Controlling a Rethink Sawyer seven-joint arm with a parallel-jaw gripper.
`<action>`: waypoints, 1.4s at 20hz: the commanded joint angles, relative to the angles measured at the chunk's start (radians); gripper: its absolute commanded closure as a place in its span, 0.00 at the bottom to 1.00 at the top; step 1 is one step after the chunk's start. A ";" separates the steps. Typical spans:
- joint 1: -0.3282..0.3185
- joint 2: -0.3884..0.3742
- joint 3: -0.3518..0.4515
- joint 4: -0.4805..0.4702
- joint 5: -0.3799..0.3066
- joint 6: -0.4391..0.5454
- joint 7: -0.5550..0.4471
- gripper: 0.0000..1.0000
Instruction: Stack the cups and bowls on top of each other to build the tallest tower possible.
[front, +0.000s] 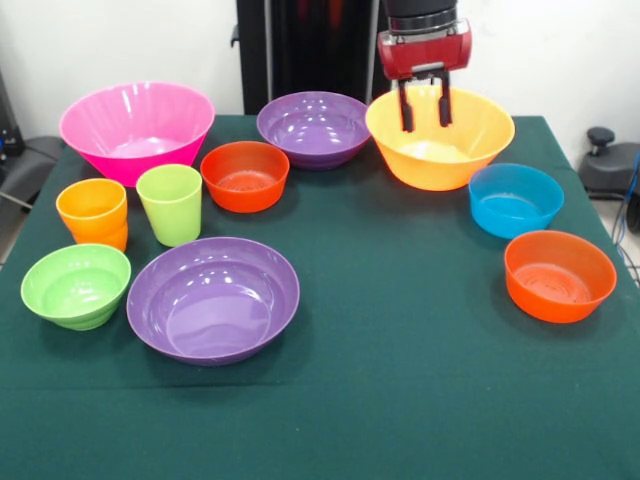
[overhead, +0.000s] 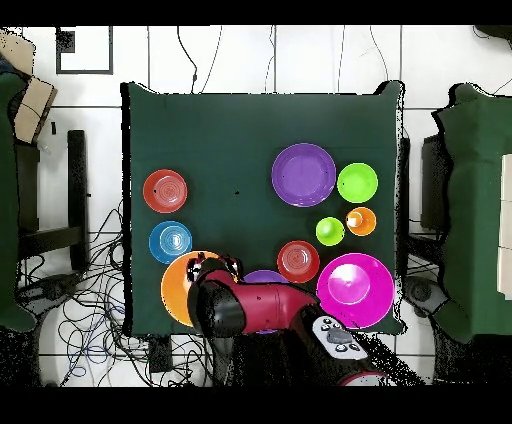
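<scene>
My gripper (front: 425, 112) hangs open and empty over the large yellow-orange bowl (front: 440, 172) at the far right, its fingers (front: 406, 112) apart above the bowl's inside. In the overhead view the gripper (overhead: 212, 272) covers part of that bowl (overhead: 175, 295). All bowls stand apart on the table; no tower stands. The pink bowl (front: 135, 150) is far left, one purple bowl (front: 313, 140) far middle, the other (front: 213, 300) near left. Red-orange bowls (front: 245, 178) (front: 559, 278), the blue bowl (front: 515, 205) and the small lime bowl (front: 76, 290) stand singly. The orange cup (front: 93, 212) and lime cup (front: 171, 205) stand upright side by side.
The dark green tablecloth (front: 400, 380) covers the whole table. In the overhead view the arm (overhead: 260, 310) hides most of one purple bowl (overhead: 265, 275). Dark chairs (overhead: 460, 200) stand beside the table and cables (overhead: 100, 320) lie on the floor.
</scene>
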 joint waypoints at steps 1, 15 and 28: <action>-0.001 0.027 0.013 -0.060 -0.046 0.030 0.085 0.00; -0.017 -0.208 0.105 0.027 0.072 0.218 0.121 0.00; -0.098 -0.129 0.095 -0.139 -0.014 0.316 -0.005 0.00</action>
